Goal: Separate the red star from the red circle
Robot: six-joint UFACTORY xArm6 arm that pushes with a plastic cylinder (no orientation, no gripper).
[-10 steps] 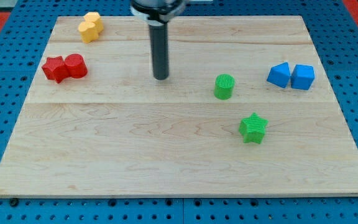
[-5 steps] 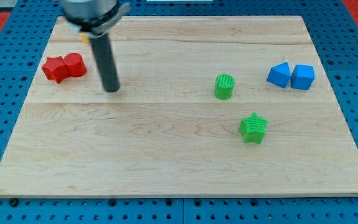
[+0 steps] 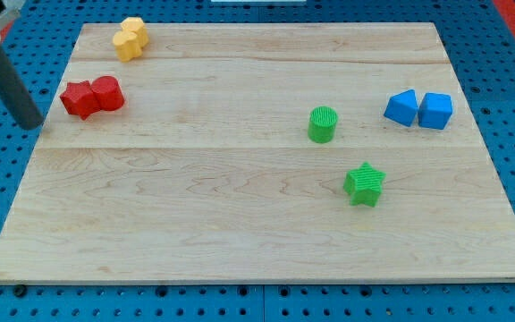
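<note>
The red star (image 3: 79, 99) and the red circle (image 3: 108, 93) sit touching each other near the board's left edge, star on the left, circle on the right. My tip (image 3: 30, 124) is off the board's left edge, to the left of and slightly below the red star, apart from it.
Two yellow blocks (image 3: 130, 38) touch each other at the top left. A green cylinder (image 3: 323, 124) stands right of centre, a green star (image 3: 364, 184) below it. Two blue blocks (image 3: 417, 109) touch each other at the right. The wooden board (image 3: 240, 233) lies on a blue pegboard.
My tip has swept left across the board, from the middle top to past the left edge beside the red star. No block has moved.
</note>
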